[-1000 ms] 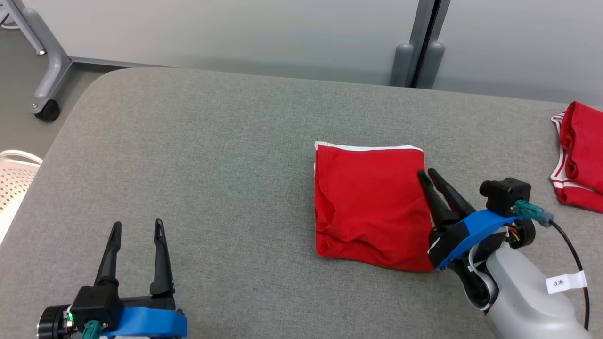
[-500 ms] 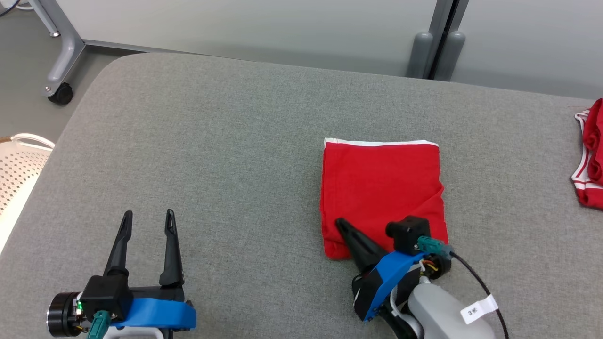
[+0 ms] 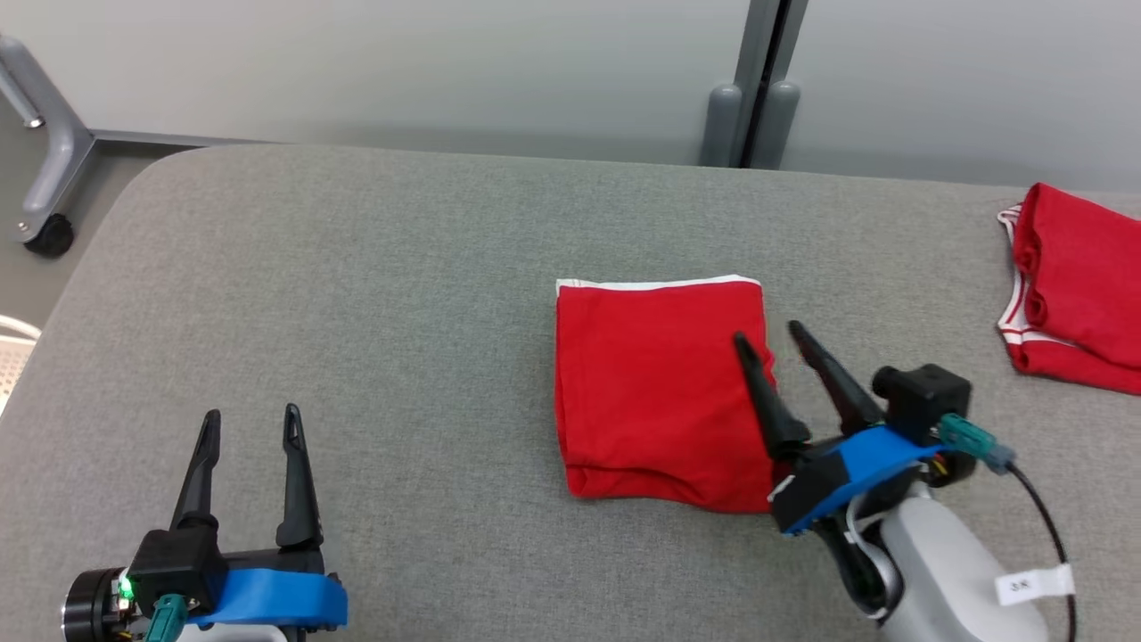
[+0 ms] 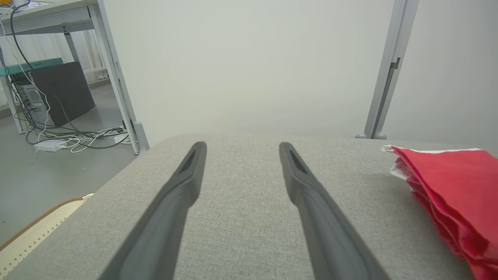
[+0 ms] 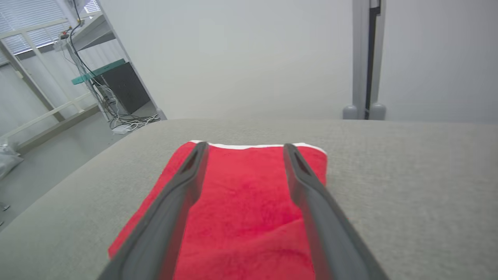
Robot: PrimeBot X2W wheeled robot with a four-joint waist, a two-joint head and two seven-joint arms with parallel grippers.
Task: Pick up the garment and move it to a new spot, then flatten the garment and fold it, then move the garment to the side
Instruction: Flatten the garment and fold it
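The right gripper (image 3: 767, 334) stands spread at the right edge of the folded red garment (image 3: 651, 392), one finger over the cloth and the other just off its side; whether either tip touches the fabric I cannot tell. In the right wrist view its two dark fingers (image 5: 183, 186) reach out above the red cloth towards the white band (image 5: 253, 146) at the far edge. The garment lies as a neat square near the middle of the grey padded table (image 3: 357, 285), so the fold looks done and the step in hand seems to be moving it aside. To do that well, the jaws should come down on the near right corner and catch every layer at once, not only the top one. The bundle should then travel low, or slide flat, so the fold does not fall open. The second red garment (image 3: 1079, 285) by the table's right end suggests where it belongs; setting it just beside that one, without overlapping, would keep both tidy. The left gripper (image 3: 251, 412) hovers spread over bare table, well apart from the cloth. A small white label (image 3: 1021, 586) hangs on the right arm's cable, but its writing is too small to read; no brand shows on the garment.
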